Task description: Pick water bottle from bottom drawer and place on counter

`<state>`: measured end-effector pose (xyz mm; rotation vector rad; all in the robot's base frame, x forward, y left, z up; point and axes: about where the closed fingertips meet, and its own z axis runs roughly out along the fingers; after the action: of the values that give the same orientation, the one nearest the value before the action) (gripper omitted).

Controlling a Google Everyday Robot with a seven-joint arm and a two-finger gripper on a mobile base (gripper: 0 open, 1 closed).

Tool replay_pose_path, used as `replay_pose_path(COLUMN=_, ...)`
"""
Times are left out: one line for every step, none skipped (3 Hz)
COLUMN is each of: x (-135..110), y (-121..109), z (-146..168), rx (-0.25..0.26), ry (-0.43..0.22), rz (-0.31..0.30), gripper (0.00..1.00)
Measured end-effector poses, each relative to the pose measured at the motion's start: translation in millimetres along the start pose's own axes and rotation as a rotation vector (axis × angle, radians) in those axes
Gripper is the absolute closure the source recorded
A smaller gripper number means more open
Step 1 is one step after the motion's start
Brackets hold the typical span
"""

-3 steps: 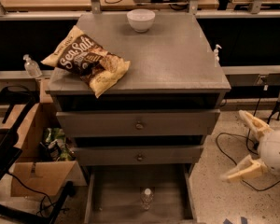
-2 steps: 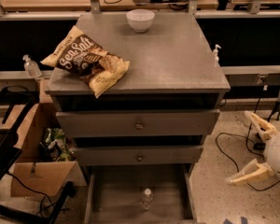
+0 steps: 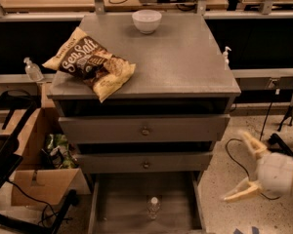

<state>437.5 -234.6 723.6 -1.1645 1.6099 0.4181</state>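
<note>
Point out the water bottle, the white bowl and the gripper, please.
water bottle (image 3: 153, 208), camera view, on its clear body
white bowl (image 3: 146, 21), camera view, on its outer wall
gripper (image 3: 234, 166), camera view, midway between its open fingertips, low on the right

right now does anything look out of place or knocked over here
Only the chip bag: it lies askew at the front left corner of the counter, a tip hanging over the edge. The water bottle stands upright in the open bottom drawer. The gripper hangs open to the right, empty.
</note>
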Motion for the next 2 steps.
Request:
replay_pose_path(x=76, y=31, z=57, rx=-0.053, ry=-0.123, rz=0.074, gripper=0.00)
replay_pose_path(x=121, y=47, z=97, rx=-0.097, ry=-0.159, rz=0.082, gripper=0.00)
